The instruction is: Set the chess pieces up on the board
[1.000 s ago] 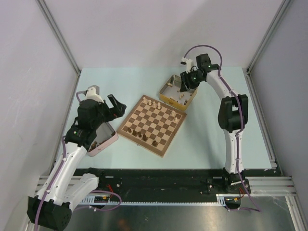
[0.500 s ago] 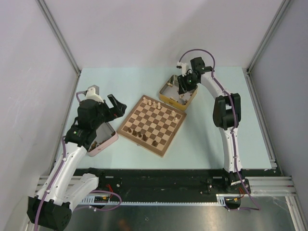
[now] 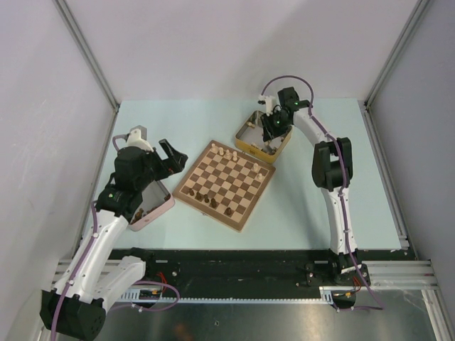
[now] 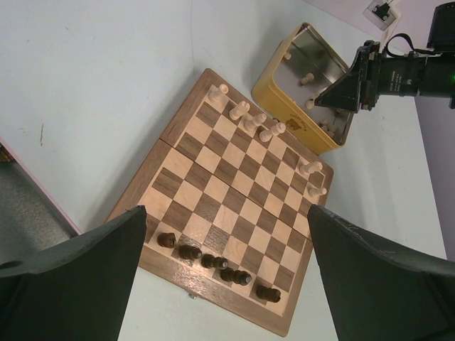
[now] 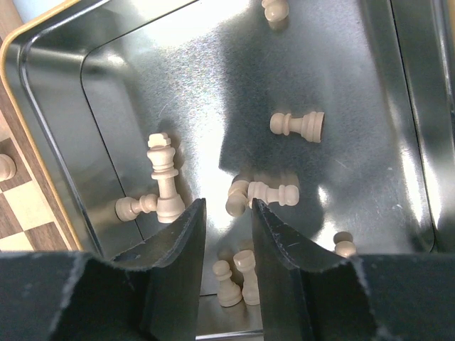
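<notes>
both jaws of the left gripper [image 3: 169,153] are spread wide, idle beside the board [image 3: 242,193]. farther away, inside the yellow tin [image 4: 295,124], the right gripper [image 5: 227,207] stands narrowed with nothing pinched between. better to centre it over one lying pale chess piece [image 5: 270,192], away from the neighbours, before closing.

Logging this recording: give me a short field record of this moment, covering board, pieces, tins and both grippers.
board: flat on the table, partly set
pale pieces: several along the edge by the yellow tin
dark pieces: several along the opposite edge
yellow tin: open, beside the board
loose pieces: pale, scattered on the yellow tin's floor
pink tin: left of board, partly hidden
left gripper: open, empty
right gripper: inside yellow tin, jaws narrowly apart, nothing visibly gripped
</notes>
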{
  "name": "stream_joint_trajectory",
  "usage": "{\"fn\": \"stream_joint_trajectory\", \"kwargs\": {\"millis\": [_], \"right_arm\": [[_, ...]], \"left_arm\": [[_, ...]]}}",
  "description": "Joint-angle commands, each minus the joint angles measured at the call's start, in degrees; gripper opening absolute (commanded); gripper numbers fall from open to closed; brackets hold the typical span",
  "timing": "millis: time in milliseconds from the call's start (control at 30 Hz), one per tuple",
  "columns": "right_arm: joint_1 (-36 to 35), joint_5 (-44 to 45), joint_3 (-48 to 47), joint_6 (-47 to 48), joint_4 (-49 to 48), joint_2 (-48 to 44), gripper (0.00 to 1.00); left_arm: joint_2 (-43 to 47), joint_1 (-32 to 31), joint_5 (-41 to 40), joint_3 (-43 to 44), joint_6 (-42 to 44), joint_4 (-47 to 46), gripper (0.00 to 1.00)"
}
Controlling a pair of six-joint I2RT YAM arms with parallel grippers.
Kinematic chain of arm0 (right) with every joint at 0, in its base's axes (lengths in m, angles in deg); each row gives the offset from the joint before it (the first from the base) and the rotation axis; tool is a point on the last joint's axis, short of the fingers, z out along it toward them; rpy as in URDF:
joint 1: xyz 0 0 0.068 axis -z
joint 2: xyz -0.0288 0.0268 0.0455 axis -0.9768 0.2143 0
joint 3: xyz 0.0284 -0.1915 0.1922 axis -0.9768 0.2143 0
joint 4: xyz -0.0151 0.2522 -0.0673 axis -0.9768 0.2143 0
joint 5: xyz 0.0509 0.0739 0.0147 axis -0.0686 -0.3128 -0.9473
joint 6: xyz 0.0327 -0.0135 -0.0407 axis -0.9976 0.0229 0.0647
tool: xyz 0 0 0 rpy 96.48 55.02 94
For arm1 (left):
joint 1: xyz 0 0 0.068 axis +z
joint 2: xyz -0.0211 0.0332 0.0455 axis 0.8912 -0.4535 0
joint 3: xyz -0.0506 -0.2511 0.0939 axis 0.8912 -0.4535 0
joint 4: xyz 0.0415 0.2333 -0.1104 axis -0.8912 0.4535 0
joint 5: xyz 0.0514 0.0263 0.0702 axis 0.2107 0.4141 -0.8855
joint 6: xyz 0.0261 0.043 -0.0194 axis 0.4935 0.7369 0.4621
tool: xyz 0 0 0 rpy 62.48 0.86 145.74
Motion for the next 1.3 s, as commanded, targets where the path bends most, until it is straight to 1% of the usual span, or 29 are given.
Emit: {"fn": "stream_joint_trajectory", "kwargs": {"millis": [0,167,267,467,500,600,900,1267], "right_arm": [[-0.6,0.6,-3.1,0.8,-0.9,1.0,0.36],[-0.9,0.7,-3.0,1.1,-0.9,1.3,0.33],[-0.9,0.8,-3.0,1.1,-0.7,1.5,0.29],[-1.0,0.1,-2.9,1.2,-0.6,1.1,0.18],[-0.9,0.0,-2.9,1.3,-0.6,1.0,0.15],[-0.9,-0.5,-2.9,1.3,-0.6,0.3,0.12],[-0.6,-4.0,-2.9,-0.2,-0.7,-2.3,0.08],[0.5,-9.6,-2.5,-4.0,-1.2,-6.6,0.07]], "left_arm": [[0.1,0.4,0.7,0.5,-0.6,-1.9,1.0],[0.4,0.4,0.6,0.1,-0.8,-2.0,1.0],[0.6,0.4,0.6,0.1,-0.9,-2.0,1.0],[0.7,0.4,0.5,0.0,-0.9,-2.0,1.0],[0.7,0.4,0.5,-0.1,-0.9,-2.1,1.0],[0.7,0.4,0.6,0.0,-0.9,-2.1,1.0],[1.0,0.4,0.5,-0.4,-1.2,-2.0,1.0],[1.4,0.4,0.6,-0.6,-1.3,-2.1,1.0]]}}
